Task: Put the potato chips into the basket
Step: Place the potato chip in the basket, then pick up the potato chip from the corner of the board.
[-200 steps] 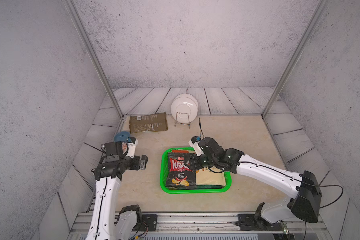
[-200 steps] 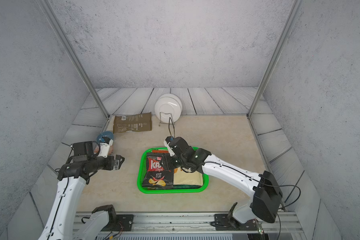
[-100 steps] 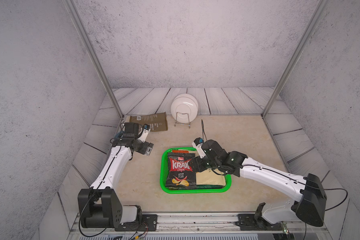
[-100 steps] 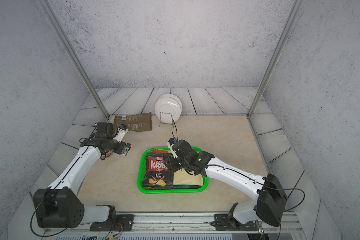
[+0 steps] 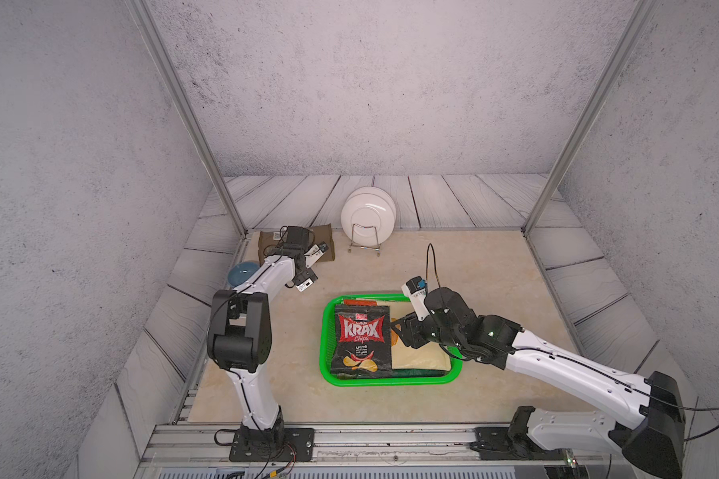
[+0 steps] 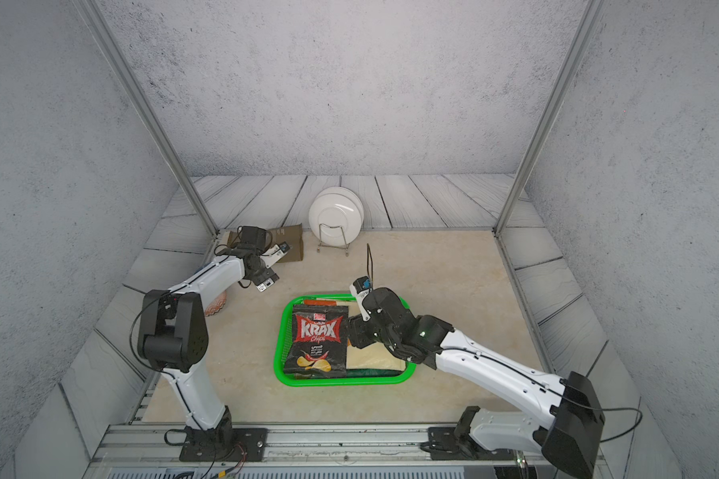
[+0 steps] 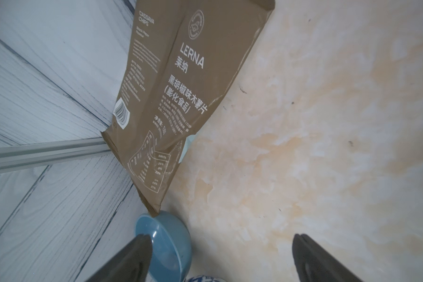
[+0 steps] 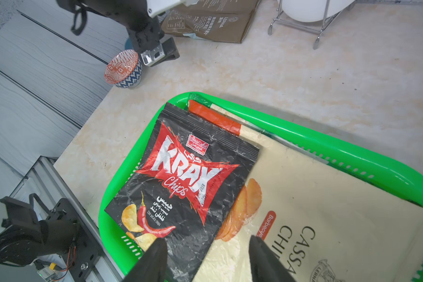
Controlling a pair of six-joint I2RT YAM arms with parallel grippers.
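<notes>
The green basket [image 5: 328, 331] [image 6: 280, 331] [image 8: 352, 156] sits mid-table. A black KRAX chips bag [image 5: 362, 336] [image 6: 318, 340] [image 8: 186, 178] lies in it on a cream bag [image 5: 420, 356] [image 8: 315, 207], and a red-and-green bag edge [image 8: 215, 117] shows beneath. My right gripper [image 5: 399, 329] [image 8: 206, 241] hangs open just over these bags, gripping nothing. A brown chips bag [image 5: 266, 242] [image 6: 293, 236] [image 7: 181, 80] lies flat at the back left. My left gripper [image 5: 304, 282] [image 7: 221, 256] is wide open and empty beside it.
White plates [image 5: 368, 215] stand in a wire rack at the back. A blue bowl [image 5: 241, 271] [image 7: 164, 244] touches the brown bag's corner, with a patterned bowl [image 8: 122, 68] [image 6: 216, 305] next to it. Metal posts frame the back corners.
My left arm has swung from the front left up to the back left, ending beside the brown bag. The right gripper drew back slightly over the basket, still open.
</notes>
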